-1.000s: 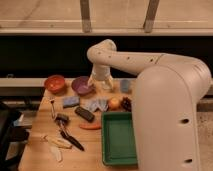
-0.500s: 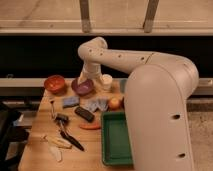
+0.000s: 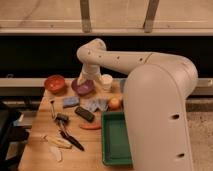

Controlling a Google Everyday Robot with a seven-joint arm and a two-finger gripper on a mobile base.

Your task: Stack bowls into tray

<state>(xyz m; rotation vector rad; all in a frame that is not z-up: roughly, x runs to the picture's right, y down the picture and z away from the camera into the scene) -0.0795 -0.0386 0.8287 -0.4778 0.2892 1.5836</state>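
Observation:
The orange-red bowl [image 3: 55, 83] sits at the table's back left. The purple bowl [image 3: 84, 88] stands just right of it. The green tray [image 3: 116, 140] lies at the front right, partly hidden behind my arm's large white body. My gripper [image 3: 82, 79] hangs at the end of the arm directly over the purple bowl's back rim, low and close to it. Whether it touches the bowl I cannot tell.
A white paper cup [image 3: 106, 81] stands right of the purple bowl. A blue sponge [image 3: 70, 102], a black block [image 3: 84, 113], a crumpled wrapper [image 3: 97, 104], a round fruit [image 3: 115, 103], an orange chili [image 3: 90, 126], a brush [image 3: 62, 119] and a banana [image 3: 55, 142] are scattered mid-table.
The arm has swung left from above the white cup, bringing my gripper over the purple bowl. The objects on the table have not moved.

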